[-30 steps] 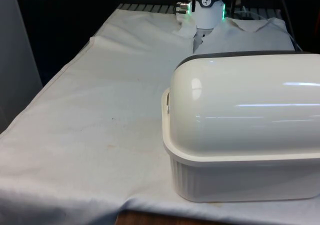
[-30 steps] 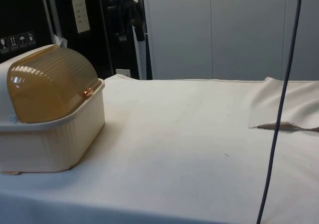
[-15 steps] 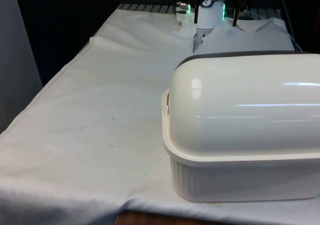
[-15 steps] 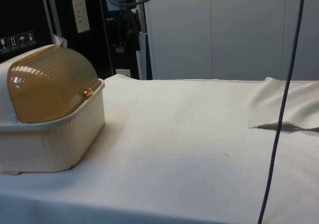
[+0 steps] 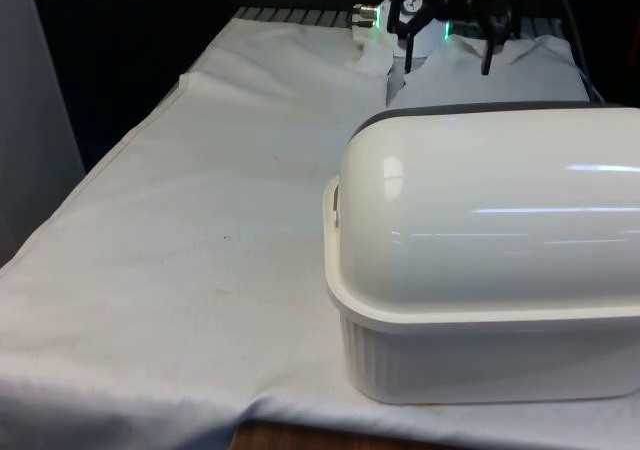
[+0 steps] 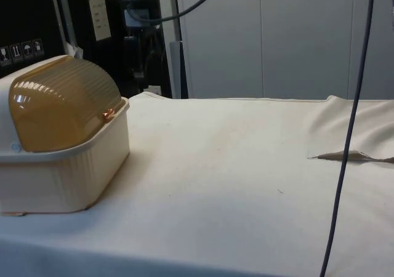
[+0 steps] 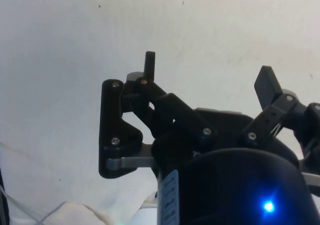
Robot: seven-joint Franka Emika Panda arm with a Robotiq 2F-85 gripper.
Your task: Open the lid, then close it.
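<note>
A: Cream plastic bread box point(image 5: 480, 300), amber ribbed roll lid point(image 6: 61, 108) shut down to the base rim. Task looks unstarted: lid neither raised nor touched, so opening and closing are both left.

B: Claw?

A: Gripper point(image 5: 447, 45) hangs high at the table's far end, well apart from the box, holding nothing. In the wrist view the gripper point(image 7: 210, 80) has its two fingers spread wide, only white cloth point(image 7: 75, 60) under it.

B: Where's the box rel. to claw?

A: Below it and on the camera-ward side in the front view, box's back toward that camera. In the side view the claw point(image 6: 143, 61) sits up behind the lid, not over it.

B: Orientation?

A: Long axis runs across the table, i.e. along the front view's left-right. Lid front faces the robot end; small copper-coloured handle point(image 6: 108, 114) sits at the lid's lower edge on that side, nearest the claw.

B: Next needs?

A: Judgement only: descend toward the handle, then roll the lid up and back.
</note>
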